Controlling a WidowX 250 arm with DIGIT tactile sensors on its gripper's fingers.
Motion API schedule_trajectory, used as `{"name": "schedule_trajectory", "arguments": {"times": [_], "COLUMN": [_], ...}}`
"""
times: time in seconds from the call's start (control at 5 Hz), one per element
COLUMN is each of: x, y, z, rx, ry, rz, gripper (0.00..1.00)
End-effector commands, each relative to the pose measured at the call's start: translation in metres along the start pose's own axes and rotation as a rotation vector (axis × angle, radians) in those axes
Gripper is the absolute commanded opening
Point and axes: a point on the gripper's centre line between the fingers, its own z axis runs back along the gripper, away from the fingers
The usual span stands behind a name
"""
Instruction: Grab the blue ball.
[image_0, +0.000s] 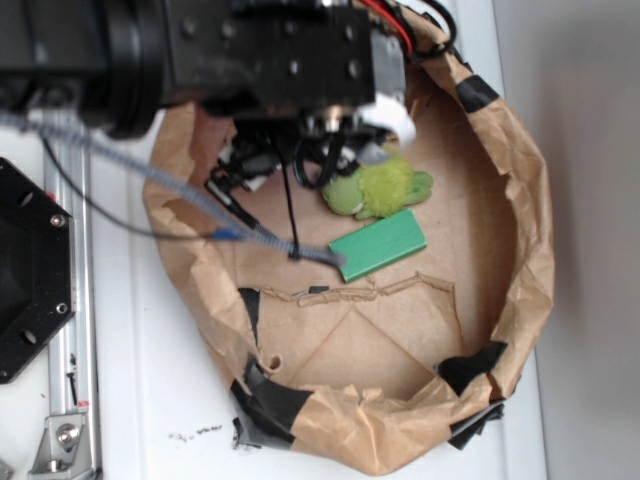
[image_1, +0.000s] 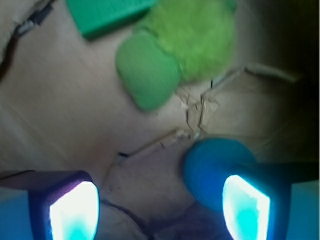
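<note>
In the exterior view the arm (image_0: 250, 60) hides the blue ball entirely. In the blurred wrist view, a fingertip (image_1: 247, 205) covers part of the blue ball (image_1: 212, 167), and the green block (image_1: 107, 15) runs past the top edge.

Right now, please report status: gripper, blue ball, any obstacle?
Gripper open, low over the floor. Blue ball against one finger, not centred. Plush toy and green block beyond, clear.

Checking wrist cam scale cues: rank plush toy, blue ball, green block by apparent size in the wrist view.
1. Plush toy, largest.
2. Blue ball, though it's nearest the lens and partly behind a fingertip, so inflated.
3. Green block, cropped by the frame edge, so its rank is unsure.
</note>
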Motion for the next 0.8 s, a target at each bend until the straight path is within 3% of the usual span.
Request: {"name": "schedule_trajectory", "arguments": {"times": [0.0,0.2,0.6], "x": [0.007,0.002,0.002], "y": [0.030,0.025,0.016], "z": [0.008,-0.027,-0.062], "rx": [0.180,0.105,0.023], "ry": [-0.011,0.033,0.093], "rz": [0.013,0.001,-0.005], "gripper": [1.00,1.00,1.00]}}
